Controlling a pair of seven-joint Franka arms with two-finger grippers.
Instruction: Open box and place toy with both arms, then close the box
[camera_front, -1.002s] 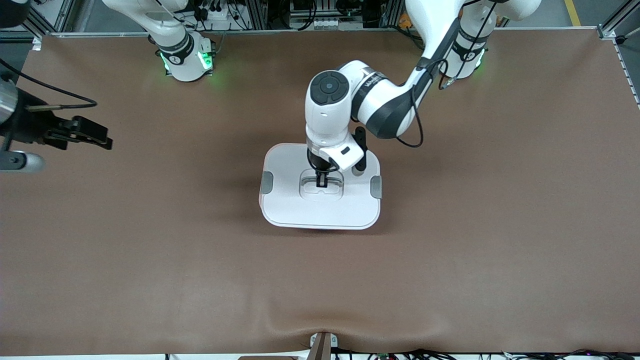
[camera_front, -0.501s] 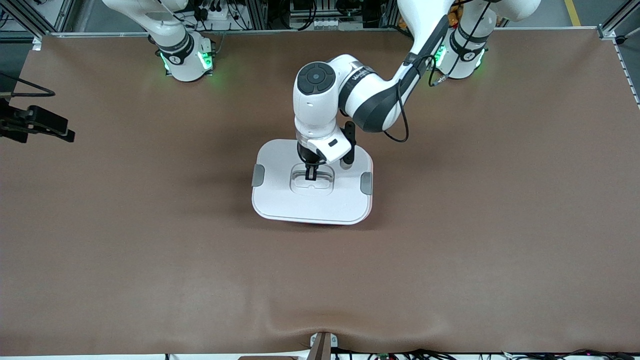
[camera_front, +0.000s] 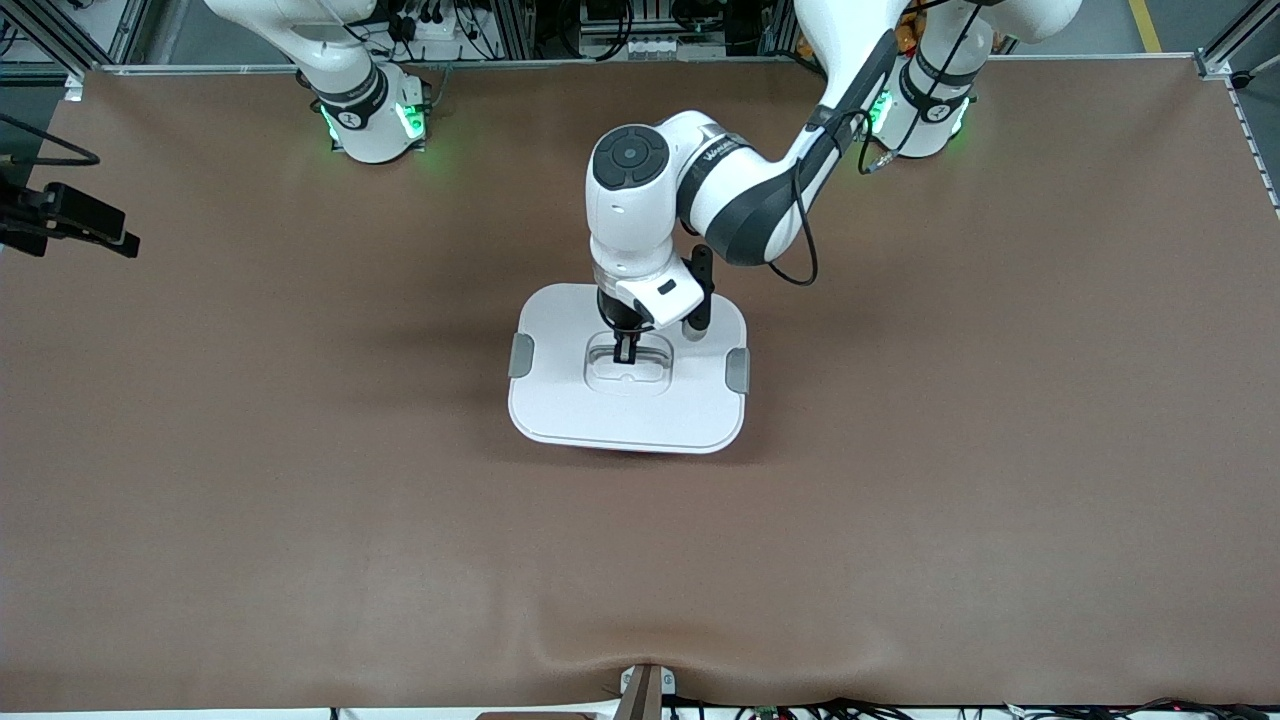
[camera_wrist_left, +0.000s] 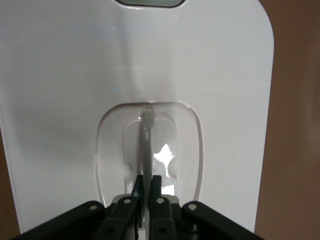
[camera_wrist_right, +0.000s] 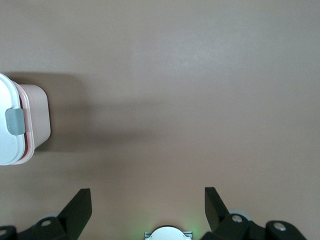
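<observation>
The box (camera_front: 627, 410) stands mid-table with its white lid on the pink tub (camera_wrist_right: 34, 117), grey clips (camera_front: 520, 356) at both ends. My left gripper (camera_front: 625, 352) reaches straight down into the lid's recess. It is shut on the thin upright handle (camera_wrist_left: 147, 140), which runs between the fingertips of the left gripper (camera_wrist_left: 149, 179). My right gripper (camera_front: 95, 228) hangs open and empty over bare table at the right arm's end. In the right wrist view the right gripper (camera_wrist_right: 148, 197) stands well apart from the box. The toy is out of view.
Brown cloth covers the table (camera_front: 900, 500). The green-lit arm bases (camera_front: 375, 120) stand along the edge farthest from the front camera. A small bracket (camera_front: 645, 690) sits at the edge nearest to it.
The left gripper and the box under it have shifted a little toward the right arm's end. The right gripper has drawn back toward that end of the table.
</observation>
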